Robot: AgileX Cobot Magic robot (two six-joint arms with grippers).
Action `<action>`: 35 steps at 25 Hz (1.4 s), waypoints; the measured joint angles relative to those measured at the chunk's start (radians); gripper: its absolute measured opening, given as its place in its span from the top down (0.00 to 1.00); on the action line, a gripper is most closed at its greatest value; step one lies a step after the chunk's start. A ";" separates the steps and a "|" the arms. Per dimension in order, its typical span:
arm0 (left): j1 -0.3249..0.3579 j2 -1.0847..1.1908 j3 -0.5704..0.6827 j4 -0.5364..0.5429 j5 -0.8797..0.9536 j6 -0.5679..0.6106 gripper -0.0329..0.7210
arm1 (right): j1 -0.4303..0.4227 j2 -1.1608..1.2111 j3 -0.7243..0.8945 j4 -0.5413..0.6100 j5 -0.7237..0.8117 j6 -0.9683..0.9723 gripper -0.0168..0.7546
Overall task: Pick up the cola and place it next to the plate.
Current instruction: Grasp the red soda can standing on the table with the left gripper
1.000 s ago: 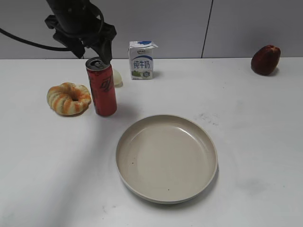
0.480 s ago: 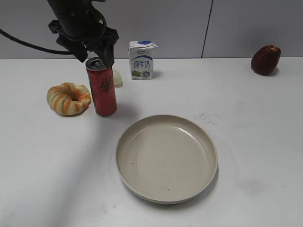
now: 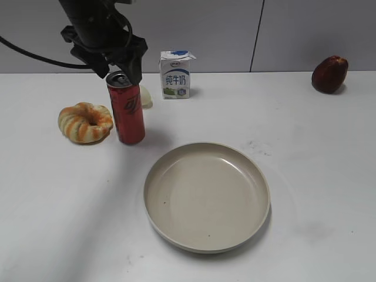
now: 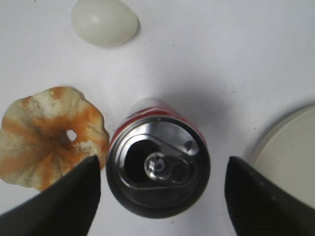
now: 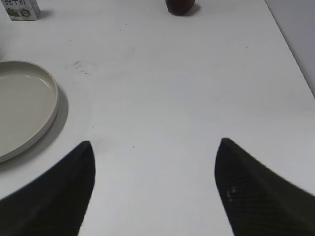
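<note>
Right now the cola [image 3: 126, 108] stands upright on the white table [image 3: 305, 147], at about 10 o'clock from the plate [image 3: 207, 196] and apart from it. Just beside the can, at 9 o'clock, sits an orange and white bun [image 3: 85, 122]. The left gripper [image 3: 121, 66] hangs over the can's top, jaws wide apart, not touching it. The right gripper [image 5: 152, 189] is spread wide too, holding nothing.
</note>
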 joint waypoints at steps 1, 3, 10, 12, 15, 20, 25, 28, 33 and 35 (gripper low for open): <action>0.000 0.000 0.000 -0.002 0.000 0.000 0.16 | 0.000 0.000 0.000 0.000 0.000 0.000 0.24; 0.000 0.000 0.000 -0.004 0.000 0.005 0.16 | 0.000 0.000 0.000 0.000 0.000 0.000 0.24; 0.000 0.000 0.000 -0.007 0.000 0.012 0.16 | 0.000 0.000 0.000 0.000 0.000 0.000 0.24; 0.000 0.000 0.000 -0.007 0.000 0.014 0.17 | 0.000 0.000 0.000 0.000 0.000 0.000 0.24; 0.000 0.000 0.000 -0.007 0.000 0.015 0.17 | 0.000 0.000 0.000 0.000 0.000 0.000 0.24; 0.000 0.012 -0.001 -0.007 0.000 0.019 0.17 | 0.000 0.000 0.000 0.000 0.000 0.000 0.24; 0.000 0.045 -0.001 -0.007 0.002 0.019 0.17 | 0.000 0.000 0.000 0.000 0.000 0.000 0.24; 0.000 0.066 -0.001 -0.007 0.001 0.019 0.17 | 0.000 0.000 0.000 0.000 0.000 0.000 0.24; 0.000 0.079 -0.001 -0.007 -0.022 0.019 0.18 | 0.000 0.000 0.000 0.000 0.000 0.000 0.24; 0.000 0.079 -0.001 -0.007 -0.032 0.019 0.22 | 0.000 0.000 0.000 0.000 0.000 0.000 0.24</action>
